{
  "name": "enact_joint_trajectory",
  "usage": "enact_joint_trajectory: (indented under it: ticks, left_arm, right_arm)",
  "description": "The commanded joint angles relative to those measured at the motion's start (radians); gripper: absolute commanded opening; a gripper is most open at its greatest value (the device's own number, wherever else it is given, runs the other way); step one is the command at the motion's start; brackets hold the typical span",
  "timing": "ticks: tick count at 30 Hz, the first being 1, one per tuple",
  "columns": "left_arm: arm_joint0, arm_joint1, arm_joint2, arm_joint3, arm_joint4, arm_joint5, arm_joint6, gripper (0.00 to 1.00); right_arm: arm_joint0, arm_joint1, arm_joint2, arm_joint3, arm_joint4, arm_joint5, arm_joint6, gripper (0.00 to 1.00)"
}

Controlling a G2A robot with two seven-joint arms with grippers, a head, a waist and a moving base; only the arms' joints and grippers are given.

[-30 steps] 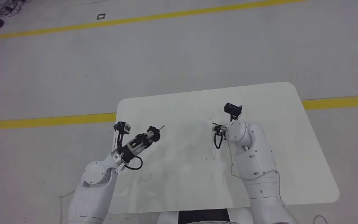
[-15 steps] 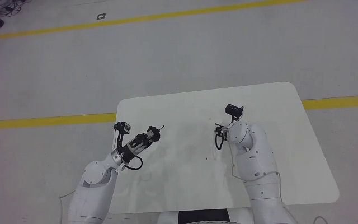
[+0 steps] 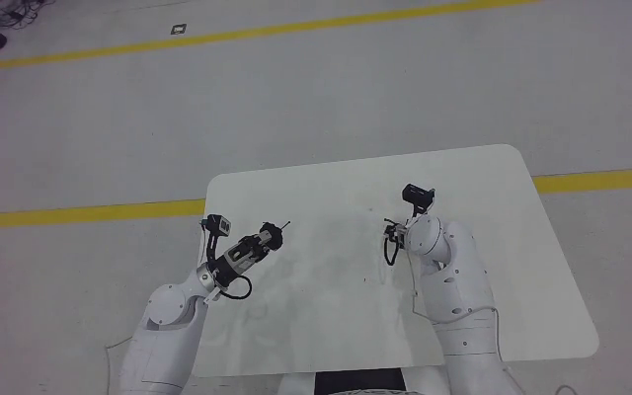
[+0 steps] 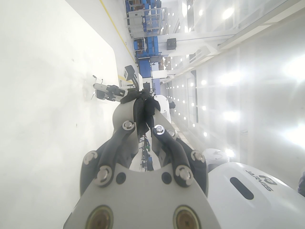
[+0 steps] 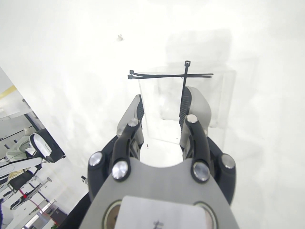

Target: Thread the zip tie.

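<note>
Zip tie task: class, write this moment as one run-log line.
left gripper: shut on zip tie | right gripper: open above three loose zip ties | two parallel, one crossing

White table [image 3: 494, 197]; clear box [image 5: 221, 101] on it, zip ties [image 5: 166, 75] across.

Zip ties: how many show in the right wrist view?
3. A pair lies side by side beyond the right gripper; a third tie crosses it. More may be hidden.
</note>
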Motion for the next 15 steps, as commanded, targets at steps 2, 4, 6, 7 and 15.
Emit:
enact_joint_trajectory:
  ticks: [2, 4, 6, 7, 15]
  left_arm:
    - [0.000, 0.000, 0.000, 0.000, 0.000, 0.000, 0.000, 0.00]
    - [0.000, 0.000, 0.000, 0.000, 0.000, 0.000, 0.000, 0.00]
    - [0.000, 0.000, 0.000, 0.000, 0.000, 0.000, 0.000, 0.00]
    - [0.000, 0.000, 0.000, 0.000, 0.000, 0.000, 0.000, 0.00]
    - [0.000, 0.000, 0.000, 0.000, 0.000, 0.000, 0.000, 0.00]
  right_arm:
    - [0.002, -0.001, -0.001, 0.003, 0.003, 0.000, -0.001, 0.29]
    - [0.002, -0.001, -0.003, 0.000, 0.005, 0.000, -0.001, 0.28]
    - [0.000, 0.000, -0.002, -0.009, 0.009, 0.000, 0.002, 0.29]
    - [-0.002, 0.000, -0.002, -0.014, 0.009, 0.000, 0.005, 0.31]
    - [-0.017, 0.003, 0.009, -0.049, 0.015, 0.000, 0.017, 0.33]
